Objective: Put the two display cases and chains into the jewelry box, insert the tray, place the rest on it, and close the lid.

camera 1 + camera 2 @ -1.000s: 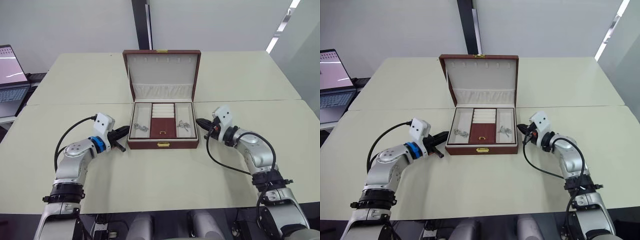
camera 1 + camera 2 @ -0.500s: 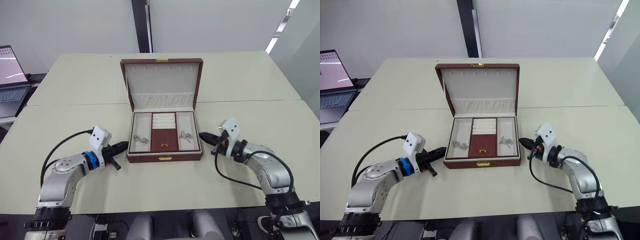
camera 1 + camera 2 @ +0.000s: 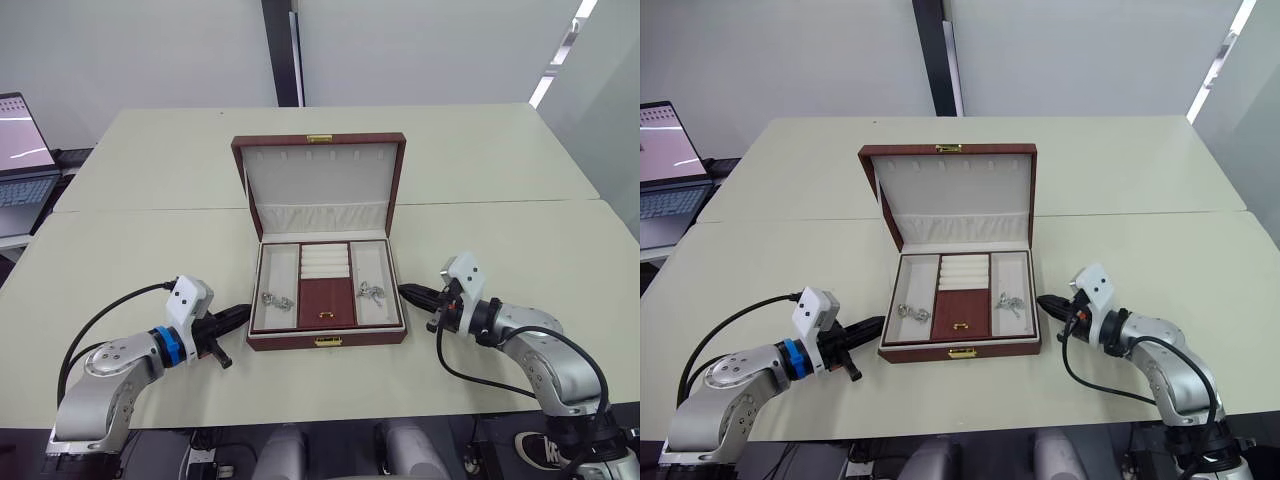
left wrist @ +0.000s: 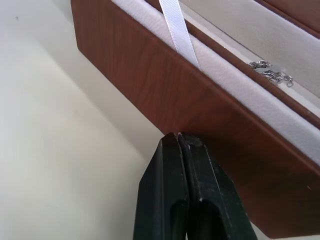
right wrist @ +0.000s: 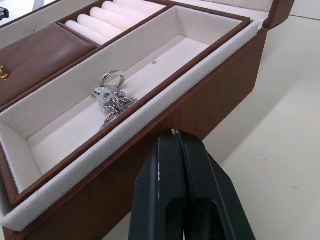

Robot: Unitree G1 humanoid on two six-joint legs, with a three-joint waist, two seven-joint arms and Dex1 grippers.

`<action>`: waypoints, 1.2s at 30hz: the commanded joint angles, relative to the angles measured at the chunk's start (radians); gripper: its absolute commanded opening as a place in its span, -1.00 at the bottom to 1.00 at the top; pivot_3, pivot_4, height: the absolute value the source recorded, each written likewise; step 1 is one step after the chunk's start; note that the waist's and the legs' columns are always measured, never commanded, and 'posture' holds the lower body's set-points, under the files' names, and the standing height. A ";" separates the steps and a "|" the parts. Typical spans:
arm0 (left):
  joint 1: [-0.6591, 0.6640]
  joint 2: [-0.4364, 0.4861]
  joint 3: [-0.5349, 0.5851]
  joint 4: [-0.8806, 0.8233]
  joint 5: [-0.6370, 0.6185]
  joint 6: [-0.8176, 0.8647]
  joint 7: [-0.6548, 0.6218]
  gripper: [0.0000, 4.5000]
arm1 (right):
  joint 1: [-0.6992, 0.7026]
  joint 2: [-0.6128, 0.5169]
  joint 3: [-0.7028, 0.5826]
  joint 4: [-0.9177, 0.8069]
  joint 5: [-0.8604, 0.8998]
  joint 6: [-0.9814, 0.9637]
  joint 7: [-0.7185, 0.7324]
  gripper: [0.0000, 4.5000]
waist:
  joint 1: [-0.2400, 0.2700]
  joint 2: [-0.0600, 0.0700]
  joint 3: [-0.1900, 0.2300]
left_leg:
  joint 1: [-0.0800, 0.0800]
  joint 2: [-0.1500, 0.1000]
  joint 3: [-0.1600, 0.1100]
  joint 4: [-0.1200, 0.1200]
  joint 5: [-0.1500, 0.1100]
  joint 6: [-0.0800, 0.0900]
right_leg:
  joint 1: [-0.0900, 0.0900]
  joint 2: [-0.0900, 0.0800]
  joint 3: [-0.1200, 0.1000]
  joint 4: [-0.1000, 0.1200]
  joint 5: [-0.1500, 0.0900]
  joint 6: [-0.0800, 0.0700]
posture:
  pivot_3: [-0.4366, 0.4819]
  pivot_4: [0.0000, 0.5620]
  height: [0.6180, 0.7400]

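I find the jewelry box [image 3: 326, 270] mid-counter [image 3: 140, 250], tray [image 3: 324, 298] seated inside, chains [image 3: 275, 300] lying in its 9 and 3 o'clock side compartments. The lid [image 3: 320, 185] stands open; closing remains. Left claw [image 3: 236, 316] and right claw [image 3: 412, 293] are both pinched empty, flanking the box walls. No legible markings.

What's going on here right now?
The box sits open on the table, lid up and tray seated inside. Chains lie in the tray's outer compartments. The left gripper and right gripper are both shut and empty, their tips at the box's two sides. Closing the lid is what remains.
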 commanded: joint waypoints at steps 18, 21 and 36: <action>0.454 -0.183 0.299 -0.319 -0.242 -0.383 -0.029 -0.99 | -0.189 -0.082 -0.123 0.222 0.094 -0.132 0.112 -0.99 | 0.005 -0.002 0.001 | -0.001 0.000 0.001 0.001 0.000 0.000 | 0.001 -0.003 0.000 -0.001 0.000 0.000 | -0.05 -0.47 1.00; 0.560 -0.243 0.316 -0.429 -0.258 -0.413 0.006 -0.99 | -0.271 -0.087 -0.112 0.340 0.074 -0.190 0.145 -0.99 | 0.007 -0.002 0.001 | 0.000 0.000 0.001 0.001 0.000 0.000 | 0.001 -0.003 0.000 -0.002 0.000 0.000 | -0.05 -0.47 1.00; 0.796 -0.461 0.291 -0.520 -0.253 -0.657 0.010 -0.99 | -0.681 -0.014 -0.106 0.952 -0.032 -0.489 0.181 -0.99 | 0.002 -0.002 0.002 | -0.001 -0.001 0.003 0.001 0.000 0.000 | 0.002 -0.001 0.002 -0.005 0.000 0.000 | -0.05 -0.47 1.00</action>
